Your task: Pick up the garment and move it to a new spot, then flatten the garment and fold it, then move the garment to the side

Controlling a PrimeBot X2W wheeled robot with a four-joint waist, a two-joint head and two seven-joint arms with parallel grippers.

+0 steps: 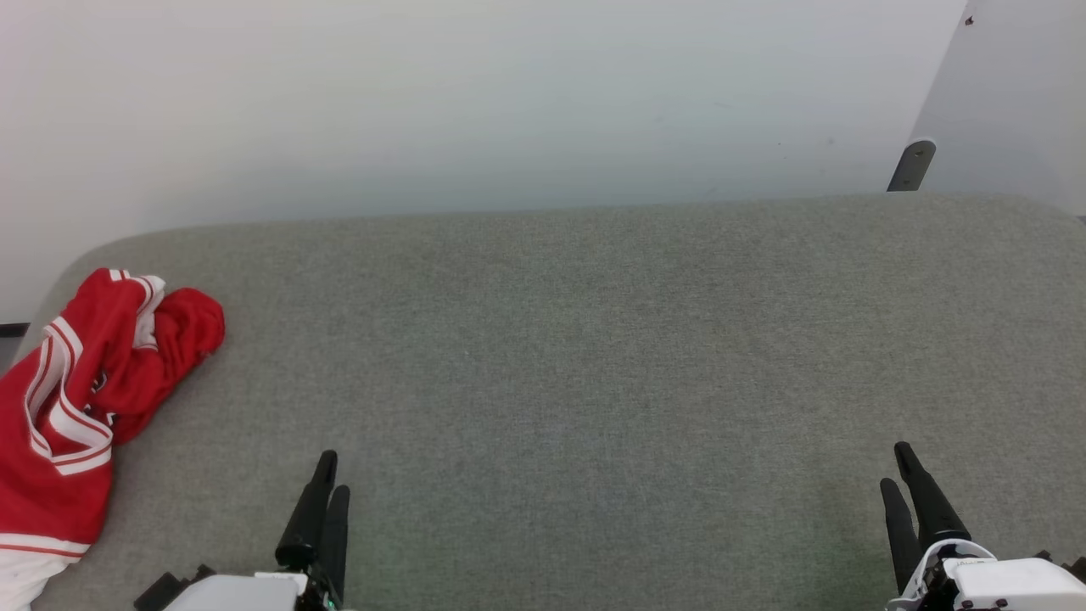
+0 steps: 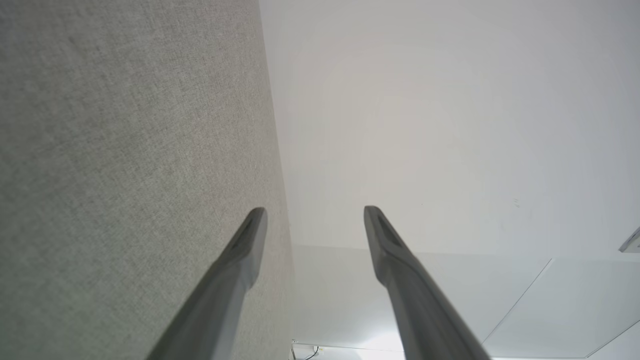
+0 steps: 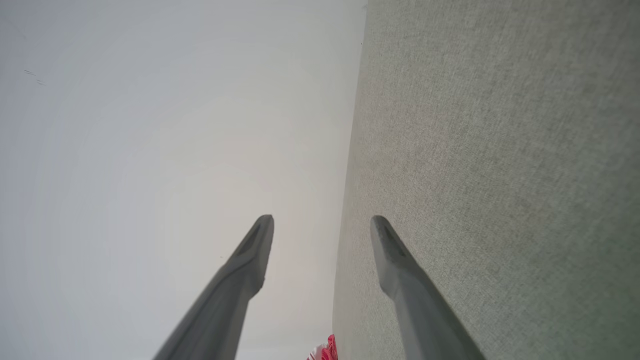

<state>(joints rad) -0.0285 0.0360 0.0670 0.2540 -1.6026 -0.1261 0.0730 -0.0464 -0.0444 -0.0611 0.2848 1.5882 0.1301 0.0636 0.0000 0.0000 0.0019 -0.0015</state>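
A grey, fabric-covered table (image 1: 594,339) stretches back to a plain white wall (image 1: 424,102). The left tool (image 1: 333,475) is at the table's near edge, its two long dark fingers pointing toward the wall. Its wrist view shows the tips spread apart with nothing between them. The right tool (image 1: 894,467) is at the near edge on the other side, well apart from the left one, and its fingers are also parted and empty. The garment (image 1: 76,399), red with white-and-red striped trim, lies crumpled at the table's left end near the rounded far corner. It lies to the left of the left tool, apart from it, and neither tool touches it.
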